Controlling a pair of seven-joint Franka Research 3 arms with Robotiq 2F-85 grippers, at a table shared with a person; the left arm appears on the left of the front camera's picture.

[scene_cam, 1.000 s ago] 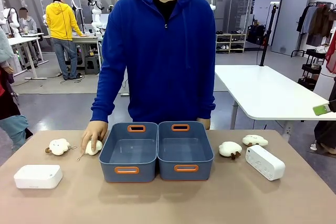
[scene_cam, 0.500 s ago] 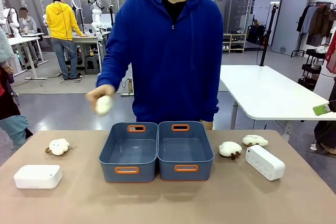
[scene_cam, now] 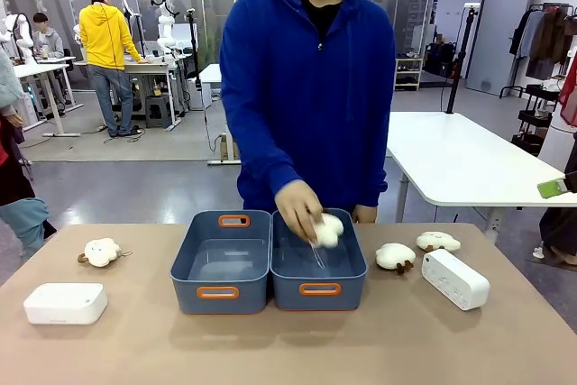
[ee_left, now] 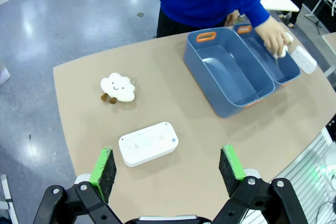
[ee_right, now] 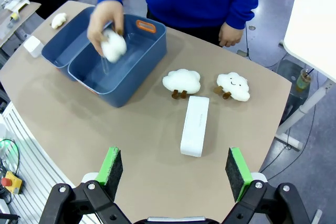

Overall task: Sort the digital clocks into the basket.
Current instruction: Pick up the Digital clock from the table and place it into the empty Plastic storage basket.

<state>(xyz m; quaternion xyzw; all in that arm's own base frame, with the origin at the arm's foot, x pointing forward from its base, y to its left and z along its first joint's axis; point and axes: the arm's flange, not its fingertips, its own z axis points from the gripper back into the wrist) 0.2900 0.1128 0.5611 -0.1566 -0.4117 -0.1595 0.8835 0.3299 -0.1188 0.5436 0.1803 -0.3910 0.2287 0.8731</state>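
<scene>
One white digital clock (scene_cam: 65, 303) lies at the table's front left, and it shows under my open left gripper (ee_left: 167, 155) as a clock (ee_left: 148, 144) flat on the table. The other clock (scene_cam: 455, 279) lies at the right, ahead of my open right gripper (ee_right: 173, 163) as a clock (ee_right: 195, 125). Two blue-grey baskets (scene_cam: 194, 299) stand side by side at the middle. The person's hand holds a cream plush toy (scene_cam: 328, 229) inside the right basket (scene_cam: 350, 293). Both grippers hover high above the table with nothing between their fingers.
A plush toy (scene_cam: 102, 251) lies left of the baskets. Two more plush toys (scene_cam: 395, 256) (scene_cam: 437, 241) lie right of the baskets. The person in a blue hoodie stands at the far edge.
The person's hand lifted a plush toy from the left of the baskets and carried it across into the right basket. The grippers and both clocks have not moved.
</scene>
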